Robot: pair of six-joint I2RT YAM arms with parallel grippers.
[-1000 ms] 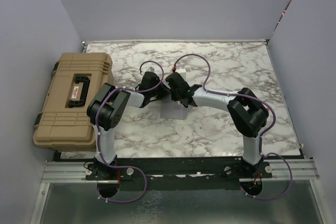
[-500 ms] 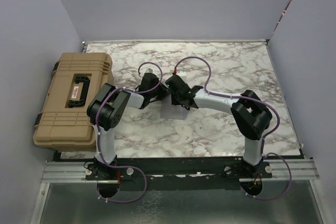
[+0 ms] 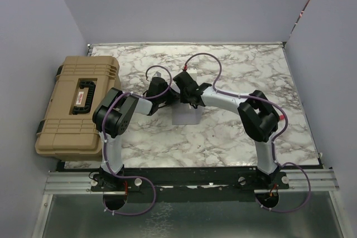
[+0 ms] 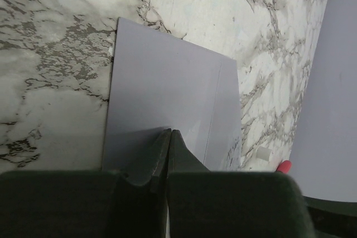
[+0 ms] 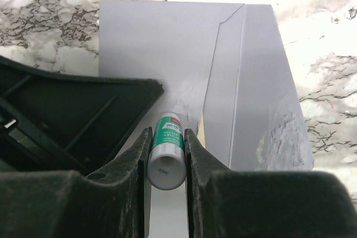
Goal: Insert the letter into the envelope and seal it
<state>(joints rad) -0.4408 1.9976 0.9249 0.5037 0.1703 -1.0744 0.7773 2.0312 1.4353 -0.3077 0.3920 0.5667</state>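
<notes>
The light-grey envelope lies flat on the marble table, its flap folded open to the right. A thin peach sliver of the letter peeks out at the envelope's mouth; the rest is hidden inside. My left gripper is shut, its tips resting on the envelope. My right gripper is shut on a green-and-white glue stick whose tip meets the paper beside a white smear. From above, both grippers crowd over the envelope.
A big tan hard case sits at the table's left edge. A small white cap-like cylinder lies on the marble beside the flap. Lavender walls close in the left, back and right sides. Purple cables loop above both wrists.
My right arm has slid toward the far side of the table with the glue stick along the envelope. The left gripper has stayed where it was.
</notes>
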